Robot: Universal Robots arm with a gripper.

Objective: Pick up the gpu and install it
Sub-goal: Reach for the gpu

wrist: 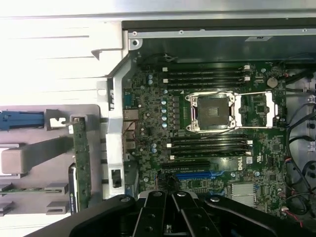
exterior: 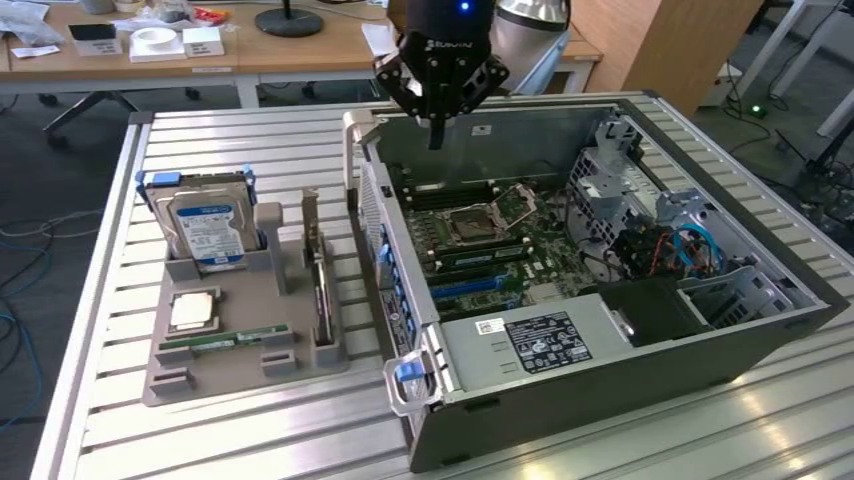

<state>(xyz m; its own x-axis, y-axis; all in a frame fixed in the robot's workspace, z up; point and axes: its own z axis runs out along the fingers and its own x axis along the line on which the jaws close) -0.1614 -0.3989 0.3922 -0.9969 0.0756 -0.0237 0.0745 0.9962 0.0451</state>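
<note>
**Status of work**

1. Not started: the gpu (exterior: pixel 320 290) still stands on edge in its slot of the grey holder (exterior: pixel 240 365), at the exterior view's left, just beside the hard drive (exterior: pixel 211 232) with the blue label. Nothing touches it. In the wrist view the card appears edge-on as a narrow green board (wrist: pixel 81 168).
2. The gripper (exterior: pixel 435 140) hangs above the far-left part of the open computer case (exterior: pixel 667 390), well apart from the gpu. Its fingers are pressed together and hold nothing.
3. Inside the case, the motherboard (exterior: pixel 547 265) lies exposed. The blue expansion slot (exterior: pixel 470 288) is unoccupied.
4. Judged remaining: the whole task, both pickup and installation.

**Surface**

The holder and the case rest side by side on a slatted aluminium tabletop (exterior: pixel 240 140), the holder towards the exterior view's left and the case towards its right.

**Room**

Behind the tabletop stand wooden desks (exterior: pixel 294 50) carrying small white boxes and a round dark lamp base. Loose cables (exterior: pixel 14 330) lie on the grey floor at the far left. A wooden cabinet (exterior: pixel 667 40) stands at the rear right.
</note>
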